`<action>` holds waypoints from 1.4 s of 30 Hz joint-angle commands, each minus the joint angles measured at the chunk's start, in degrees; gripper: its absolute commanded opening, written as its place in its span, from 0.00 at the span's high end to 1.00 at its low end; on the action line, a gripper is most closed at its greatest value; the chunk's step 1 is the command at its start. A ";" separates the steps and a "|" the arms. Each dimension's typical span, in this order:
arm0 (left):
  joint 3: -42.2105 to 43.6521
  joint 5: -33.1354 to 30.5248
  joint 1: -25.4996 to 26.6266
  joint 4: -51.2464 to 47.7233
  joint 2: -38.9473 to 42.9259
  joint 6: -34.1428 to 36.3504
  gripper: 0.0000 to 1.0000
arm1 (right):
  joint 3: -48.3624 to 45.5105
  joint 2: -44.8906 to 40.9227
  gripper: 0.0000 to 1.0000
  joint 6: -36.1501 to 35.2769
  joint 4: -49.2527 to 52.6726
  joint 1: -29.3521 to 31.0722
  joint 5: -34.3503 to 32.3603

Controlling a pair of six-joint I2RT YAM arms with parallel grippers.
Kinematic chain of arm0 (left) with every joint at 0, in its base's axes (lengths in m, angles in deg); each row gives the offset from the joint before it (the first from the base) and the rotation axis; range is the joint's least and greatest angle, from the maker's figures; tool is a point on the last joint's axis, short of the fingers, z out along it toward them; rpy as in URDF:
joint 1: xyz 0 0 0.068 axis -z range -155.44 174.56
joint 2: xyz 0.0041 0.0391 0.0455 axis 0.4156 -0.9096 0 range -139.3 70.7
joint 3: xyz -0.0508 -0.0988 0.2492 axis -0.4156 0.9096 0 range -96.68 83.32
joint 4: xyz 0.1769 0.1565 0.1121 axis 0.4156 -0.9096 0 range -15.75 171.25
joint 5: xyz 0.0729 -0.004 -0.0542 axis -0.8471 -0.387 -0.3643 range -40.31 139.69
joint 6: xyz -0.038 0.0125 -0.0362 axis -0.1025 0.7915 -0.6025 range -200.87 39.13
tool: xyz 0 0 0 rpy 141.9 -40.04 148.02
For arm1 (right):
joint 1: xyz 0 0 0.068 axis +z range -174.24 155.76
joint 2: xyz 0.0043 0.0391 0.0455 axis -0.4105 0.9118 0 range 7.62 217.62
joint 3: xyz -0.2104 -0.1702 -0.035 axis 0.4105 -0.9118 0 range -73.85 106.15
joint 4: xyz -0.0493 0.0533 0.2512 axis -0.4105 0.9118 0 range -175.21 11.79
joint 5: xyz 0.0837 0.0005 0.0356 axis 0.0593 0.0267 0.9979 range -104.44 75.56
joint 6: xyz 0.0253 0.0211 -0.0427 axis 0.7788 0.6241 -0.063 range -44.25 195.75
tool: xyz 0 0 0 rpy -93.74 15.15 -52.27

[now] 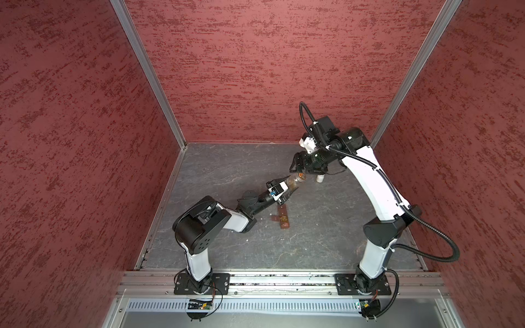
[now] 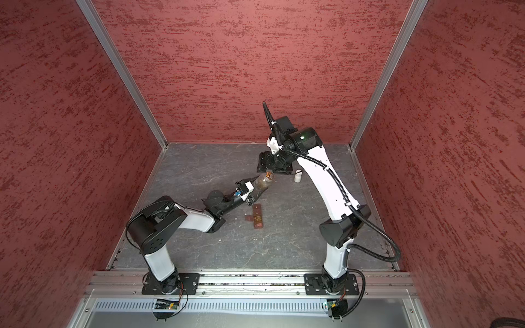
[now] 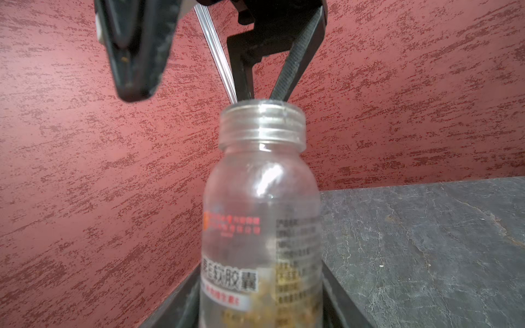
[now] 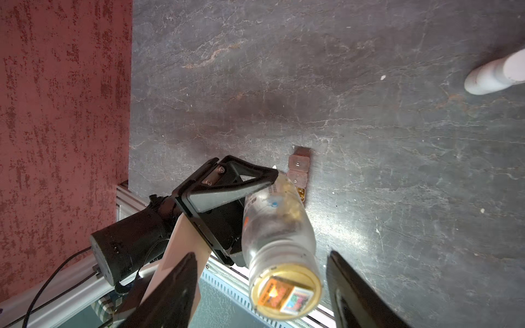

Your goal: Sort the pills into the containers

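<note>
A clear bottle (image 1: pixel 296 181) (image 2: pixel 262 181) (image 3: pixel 261 215) with yellowish pills (image 3: pixel 284 284) at its bottom is held tilted above the table. My left gripper (image 1: pixel 285 188) (image 2: pixel 253 188) (image 3: pixel 257 312) is shut on its body. My right gripper (image 1: pixel 297 168) (image 2: pixel 263 167) (image 4: pixel 260 255) is open. Its fingers (image 3: pixel 136 62) stand on either side of the bottle's top (image 4: pixel 285 292) without touching it. That top shows a yellow rim and an orange sticker. The containers (image 1: pixel 283 217) (image 2: pixel 258 217) (image 4: pixel 298 170), a narrow brown strip box, lie on the table under the bottle. One compartment (image 4: pixel 301 194) holds yellow pills.
A small white bottle (image 1: pixel 320 178) (image 2: pixel 298 176) (image 4: pixel 494 76) stands on the dark slate table (image 1: pixel 227 176) behind my right gripper. Red textured walls (image 1: pixel 255 71) close in three sides. A few small white specks (image 4: pixel 383 77) lie on the slate.
</note>
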 commanded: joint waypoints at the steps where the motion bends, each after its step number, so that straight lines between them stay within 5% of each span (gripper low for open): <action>1: -0.49 0.97 0.16 0.31 0.70 -0.62 1.00 | -0.29 -1.13 0.27 -1.27 0.73 0.61 1.84; 21: -0.74 1.02 -1.25 0.31 0.53 -0.97 1.00 | -6.09 -6.49 0.30 0.05 1.20 4.32 0.79; 32: 0.03 1.17 -0.95 0.31 1.39 -1.24 1.00 | 3.52 -2.69 0.25 0.16 4.30 0.84 -8.03; 42: -0.19 0.71 -0.62 0.31 1.60 -1.39 1.00 | 7.11 2.62 0.26 -2.11 2.60 0.63 -3.47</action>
